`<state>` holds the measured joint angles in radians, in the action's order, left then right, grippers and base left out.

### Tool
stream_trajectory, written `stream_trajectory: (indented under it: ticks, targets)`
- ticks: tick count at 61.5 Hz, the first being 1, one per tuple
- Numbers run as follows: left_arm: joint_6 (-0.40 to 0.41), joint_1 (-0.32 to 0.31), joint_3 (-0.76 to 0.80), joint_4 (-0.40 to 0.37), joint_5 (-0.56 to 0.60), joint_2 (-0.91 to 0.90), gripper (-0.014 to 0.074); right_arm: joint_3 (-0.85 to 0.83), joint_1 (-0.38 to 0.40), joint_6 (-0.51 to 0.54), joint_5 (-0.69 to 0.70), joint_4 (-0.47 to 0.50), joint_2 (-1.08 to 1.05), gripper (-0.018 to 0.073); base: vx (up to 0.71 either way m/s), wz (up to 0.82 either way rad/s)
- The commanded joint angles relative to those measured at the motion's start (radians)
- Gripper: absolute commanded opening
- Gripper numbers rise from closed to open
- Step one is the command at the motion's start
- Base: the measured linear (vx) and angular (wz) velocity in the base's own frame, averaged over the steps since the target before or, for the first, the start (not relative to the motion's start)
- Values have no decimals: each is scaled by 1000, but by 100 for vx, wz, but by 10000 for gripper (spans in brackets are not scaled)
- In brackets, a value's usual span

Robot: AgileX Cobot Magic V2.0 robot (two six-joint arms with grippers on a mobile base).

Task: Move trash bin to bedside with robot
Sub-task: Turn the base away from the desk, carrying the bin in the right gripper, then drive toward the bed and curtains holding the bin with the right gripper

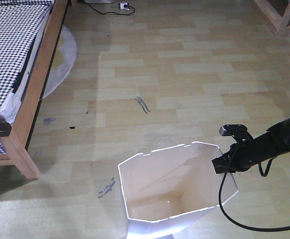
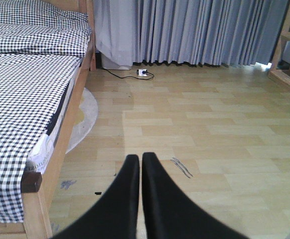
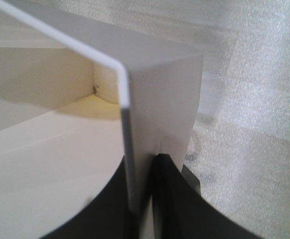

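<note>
**Q:** Front view. What's logged?

**A:** Trash bin (image 1: 155, 174) low in frame, upright on the floor (image 1: 185, 89). Its mouth is open and the inside is cream. My right hand (image 1: 219, 166) reaches in from the right edge and sits on the bin's right-hand rim. A black cable (image 1: 232, 211) loops down from that arm past the bin's outer wall. The bed frame (image 1: 35, 104) runs down the left side with checked bedding (image 1: 10, 45) on it. Its corner post (image 1: 23, 159) is the part of the bed nearest the bin. Bin and post are well apart, with bare floor between them. A round pale mat (image 1: 68, 50) lies partly under the bed. A power strip (image 1: 124, 6) sits at the top of frame.

**Q:** Left wrist view?

**A:** My left hand (image 2: 140, 162) has both fingers pressed together with nothing between them. It points out over the floor, with the bed on its left. Grey curtains (image 2: 200, 30) hang along the far wall.

**Q:** Right wrist view?

**A:** Very close in. The bin's thin white wall stands edge-on between my right fingers (image 3: 175, 199). One finger is inside the bin and one outside, clamped on the wall just below a bend in the rim. The cream interior is to the left. To the right is a blurred pale surface.

**Q:** So where's the bin?

**A:** In my right grip, out on the open floor and away from the bedside.
</note>
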<state>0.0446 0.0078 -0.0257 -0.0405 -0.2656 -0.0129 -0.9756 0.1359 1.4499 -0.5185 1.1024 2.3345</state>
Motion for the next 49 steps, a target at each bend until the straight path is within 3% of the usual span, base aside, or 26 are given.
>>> stream_trajectory:
  ticks: [1, 49]
  targets:
    - [6, 0, -12, -4, 69, -14, -6, -13, 3, -9, -181, 60, -78, -5, 23, 6]
    - [6, 0, -12, -4, 69, -14, -6, -13, 3, -9, -181, 60, -78, -5, 22, 4]
